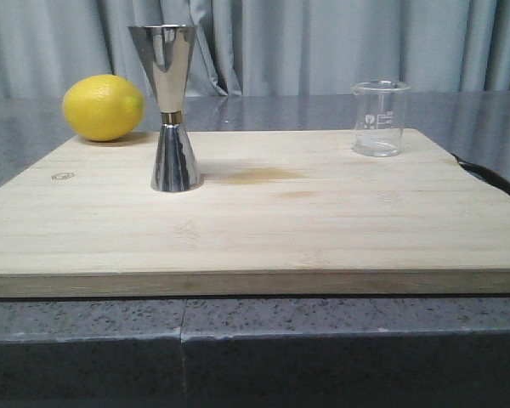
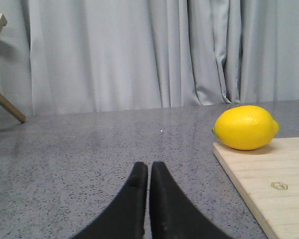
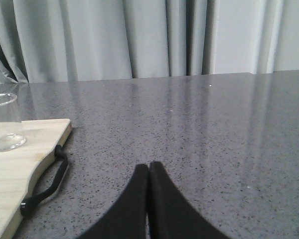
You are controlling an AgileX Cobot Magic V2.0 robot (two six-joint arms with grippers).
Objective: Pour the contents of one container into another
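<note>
The glass beaker (image 1: pixel 380 118), at two o'clock on the board (image 1: pixel 255 229), looks light, slick and breakable, best pinched mid-wall below its lip, while the steel jigger (image 1: pixel 169 106) at ten o'clock seems top-heavy; both hands (image 2: pixel 145 172) (image 3: pixel 148 170) rest pressed together, empty.

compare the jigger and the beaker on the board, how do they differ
The jigger is shiny opaque steel; the beaker is clear glass with faint printed marks. The jigger is the taller, an hourglass pinched at a gold waist, while the beaker is a short straight cylinder with a pouring lip. The jigger stands on the left near the lemon, the beaker at the far right. Both stand upright on the wooden board, untouched.
</note>
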